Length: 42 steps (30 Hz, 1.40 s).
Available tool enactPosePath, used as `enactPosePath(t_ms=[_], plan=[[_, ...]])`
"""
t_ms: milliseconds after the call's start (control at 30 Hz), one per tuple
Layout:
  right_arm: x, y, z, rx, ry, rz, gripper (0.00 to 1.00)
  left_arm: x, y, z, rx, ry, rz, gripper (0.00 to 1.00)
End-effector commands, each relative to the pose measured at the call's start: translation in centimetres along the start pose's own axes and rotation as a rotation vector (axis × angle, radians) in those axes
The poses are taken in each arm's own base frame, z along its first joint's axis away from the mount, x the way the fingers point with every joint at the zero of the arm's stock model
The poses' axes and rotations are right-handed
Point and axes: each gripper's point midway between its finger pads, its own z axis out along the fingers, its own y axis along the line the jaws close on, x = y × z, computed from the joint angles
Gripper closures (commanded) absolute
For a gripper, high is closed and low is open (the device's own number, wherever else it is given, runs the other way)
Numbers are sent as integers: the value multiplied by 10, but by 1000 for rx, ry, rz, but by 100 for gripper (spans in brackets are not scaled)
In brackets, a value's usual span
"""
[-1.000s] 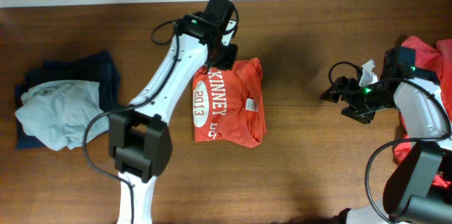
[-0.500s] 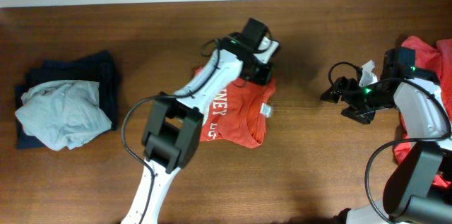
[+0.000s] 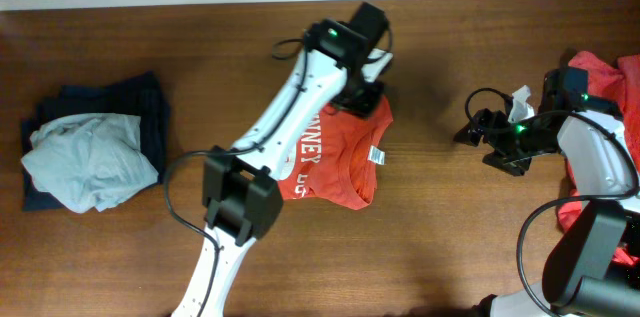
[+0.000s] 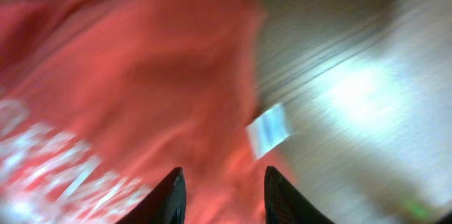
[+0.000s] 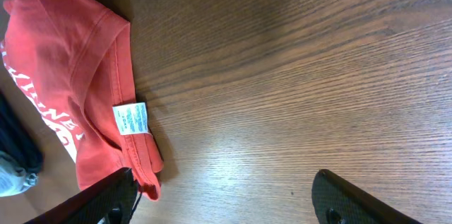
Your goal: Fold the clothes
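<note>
The folded orange-red T-shirt (image 3: pixel 345 162) was seen at overhead frame centre, the left gripper (image 4: pixel 224 181) narrowly parted and empty over its upper right corner, the right gripper (image 5: pixel 222 185) wide and empty at right; that corner was judged best pressed flat without the layers being dragged.

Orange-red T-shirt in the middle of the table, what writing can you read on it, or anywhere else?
"NEY": end of a white printed word on the folded orange-red cotton T-shirt; the left arm covers its start.
Second white line beside it: mostly covered, unreadable.
Small white sewn-in label: print too small to read.
</note>
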Motion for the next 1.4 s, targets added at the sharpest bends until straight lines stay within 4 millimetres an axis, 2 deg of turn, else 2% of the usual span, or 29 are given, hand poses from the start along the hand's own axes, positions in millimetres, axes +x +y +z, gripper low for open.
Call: enactPosePath(t_ms=[0,67,133,167,267,333,433,500,600,633,700,767,900,933,1100,1267,1367], plan=[[-7,4,-11,3,-43,-38,16,8,48,-26,-121,15,-56,64],[-7,4,-11,3,-43,-41,16,21,66,-35,-168,56,-87,66],[-7,4,-11,3,-43,-41,16,34,99,-63,-284,66,-158,73],[-7,4,-11,3,-43,-41,16,34,103,-71,-295,48,-163,75],[-7,4,-11,3,-41,-41,16,35,109,-113,-318,-45,-186,74],[-5,4,-11,4,-34,-46,16,40,110,-153,-351,-132,-193,72],[-1,6,-11,-6,-20,-69,16,51,109,-204,-398,-248,-197,62],[3,7,-11,-15,-4,-81,16,63,105,-231,-413,-305,-199,59],[13,17,-7,-39,36,-139,16,85,105,-254,-443,-339,-226,56],[19,22,-5,-44,57,-162,16,91,107,-255,-457,-334,-239,55],[31,33,1,-50,102,-221,17,105,111,-251,-482,-302,-268,55],[45,45,8,-50,149,-287,17,118,114,-238,-487,-248,-305,55],[73,65,28,16,225,-422,20,142,118,-195,-486,-99,-351,55],[84,72,38,55,250,-488,20,146,115,-173,-453,-46,-347,55],[117,87,67,123,300,-643,20,146,107,-110,-339,23,-285,54],[142,94,97,105,316,-704,23,141,112,-58,-296,-1,-282,44],[156,96,111,74,327,-746,23,135,97,-31,-163,-22,-221,43]])
